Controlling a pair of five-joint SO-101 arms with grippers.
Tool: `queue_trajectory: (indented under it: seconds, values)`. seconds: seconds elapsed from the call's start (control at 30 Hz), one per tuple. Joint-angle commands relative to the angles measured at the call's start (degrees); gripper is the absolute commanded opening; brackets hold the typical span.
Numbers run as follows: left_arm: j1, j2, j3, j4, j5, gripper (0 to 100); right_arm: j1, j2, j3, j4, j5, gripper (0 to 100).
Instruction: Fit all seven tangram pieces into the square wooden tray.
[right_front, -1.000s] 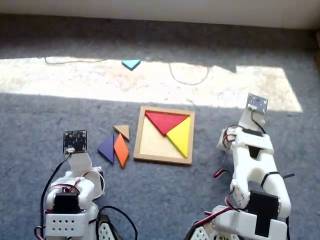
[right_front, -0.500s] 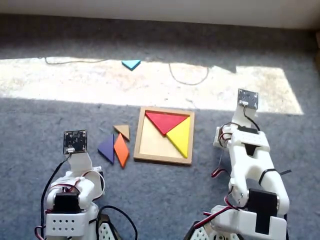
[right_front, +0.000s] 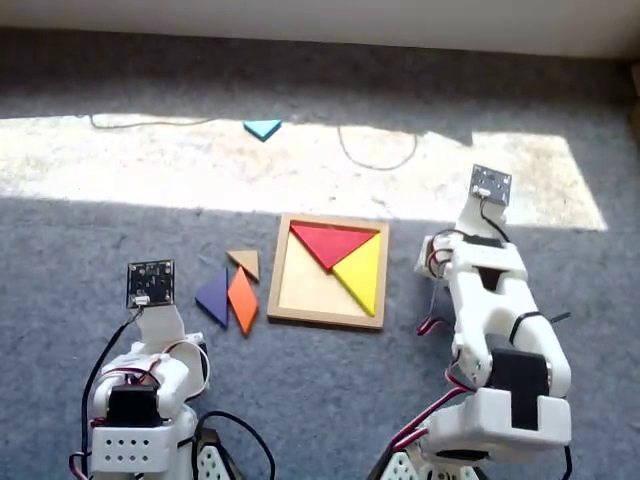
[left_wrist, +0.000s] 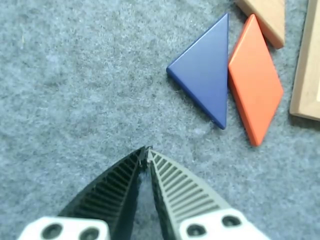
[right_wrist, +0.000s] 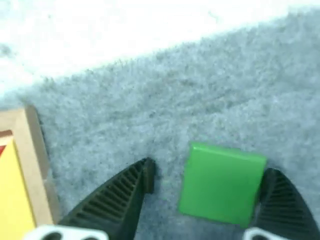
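Note:
The square wooden tray (right_front: 279, 292) holds a red triangle (right_front: 328, 243) and a yellow triangle (right_front: 362, 272). To its left on the carpet lie a blue triangle (right_front: 213, 296), an orange parallelogram (right_front: 242, 300) and a tan triangle (right_front: 245, 262). A cyan triangle (right_front: 263, 128) lies far back in the sunlit strip. My left gripper (left_wrist: 145, 152) is shut and empty, a short way from the blue triangle (left_wrist: 205, 82). My right gripper (right_wrist: 209, 171) is open, low over the carpet, with a green square (right_wrist: 221, 182) between its fingers. The tray's rim (right_wrist: 32, 165) is close beside it.
A thin cable (right_front: 375, 160) loops across the sunlit carpet behind the tray. The right arm (right_front: 490, 290) stands just right of the tray. The tray's lower left part is bare wood.
The right arm has swung left toward the tray. The left arm and the pieces have stayed put.

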Motion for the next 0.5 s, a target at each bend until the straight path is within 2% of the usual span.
queue_trajectory:
  seconds: [0.0,0.17,0.37,0.47]
  values:
    - [0.40,-2.59,1.19,0.35,0.26,1,-0.31,4.00,-6.29,2.42,-1.58,37.1]
    - [0.40,-2.59,1.19,0.35,0.26,1,-0.22,4.18,-6.99,3.47,-1.58,36.3]
    - [0.40,-2.59,1.19,0.35,0.26,1,2.42,4.35,-7.43,3.38,-1.32,20.3]
    - [0.40,-2.59,1.19,0.35,0.26,1,3.03,4.35,-7.16,3.38,-1.23,16.1]
